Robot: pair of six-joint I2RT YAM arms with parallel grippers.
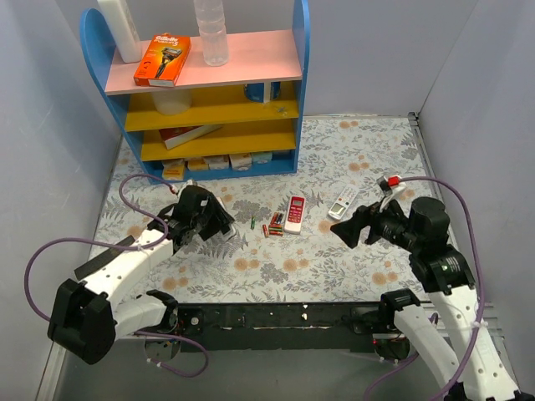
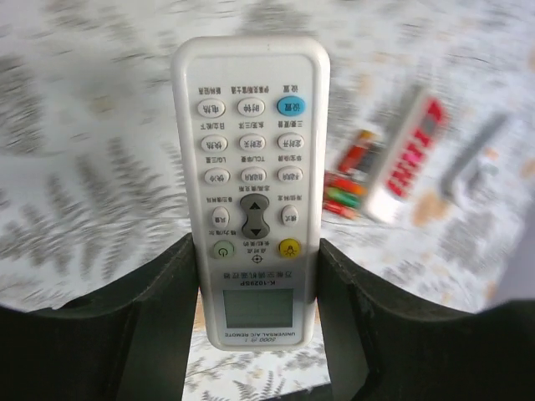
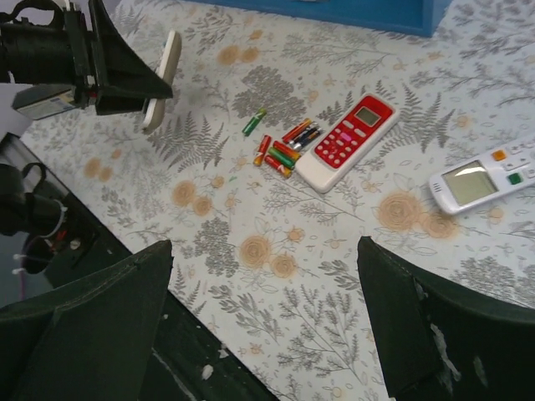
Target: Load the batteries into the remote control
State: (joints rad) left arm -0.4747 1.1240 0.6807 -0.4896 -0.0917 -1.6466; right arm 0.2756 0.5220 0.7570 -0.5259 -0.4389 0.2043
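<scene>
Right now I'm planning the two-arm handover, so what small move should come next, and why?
Probably bring the open, empty right jaws toward the slim white oblong remote shut in the left jaws, to work on its back: the small red and green cylindrical batteries lie on the floral table beside the red-and-white remote.

The table (image 1: 359,159) is covered by a pale cloth printed with grey ferns and tan flowers. A blue shelf unit (image 1: 251,58) stands at its 11 o'clock edge. Near the middle lies a tight huddle of batteries (image 1: 273,225), red and green, perhaps five or six, since they overlap. One green battery (image 1: 252,223) lies alone at their 9 o'clock, slightly apart. A red-and-white remote (image 1: 295,214) rests face up just at the huddle's 3 o'clock. At that remote's 2 o'clock, well apart, a narrower white remote (image 1: 343,201) lies face up and angled
</scene>
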